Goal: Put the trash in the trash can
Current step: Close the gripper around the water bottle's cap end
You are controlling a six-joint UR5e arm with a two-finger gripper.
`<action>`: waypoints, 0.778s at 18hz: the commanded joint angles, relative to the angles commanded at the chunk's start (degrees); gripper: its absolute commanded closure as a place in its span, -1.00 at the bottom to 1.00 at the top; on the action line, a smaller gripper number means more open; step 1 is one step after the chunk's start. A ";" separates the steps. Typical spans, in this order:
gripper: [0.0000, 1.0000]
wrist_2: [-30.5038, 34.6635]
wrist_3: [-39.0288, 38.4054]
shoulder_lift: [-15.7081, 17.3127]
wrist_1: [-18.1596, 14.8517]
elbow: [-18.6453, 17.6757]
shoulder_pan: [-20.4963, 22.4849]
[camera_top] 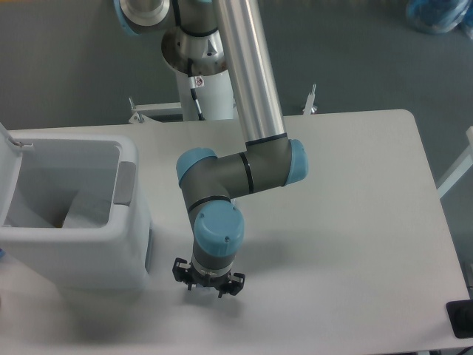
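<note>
The trash can [126,244] stands at the table's left with its white lid [9,166] hinged up on the far left side and its grey handle patch [126,183] facing the arm. A pale folded shape [77,213] lies inside it; I cannot tell what it is. No wrapper and no bottle show on the table. My gripper [209,285] points straight down just right of the can's front corner, low over the table. Its black fingers show below the blue wrist joint, spread open, with nothing plainly between them.
The white table [355,222] runs to a rounded right edge. The arm's base column [207,89] stands behind the table's far edge. A dark object [462,319] sits at the front right corner. A blue bundle [440,15] lies on the floor at top right.
</note>
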 joint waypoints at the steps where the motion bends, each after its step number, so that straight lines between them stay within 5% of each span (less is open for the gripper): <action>1: -0.24 0.00 -0.09 0.09 0.00 0.00 0.00; 8: 0.25 0.00 -0.26 0.18 -0.09 -0.09 -0.09; 14: 0.41 0.00 -0.18 0.44 -0.09 -0.09 -0.26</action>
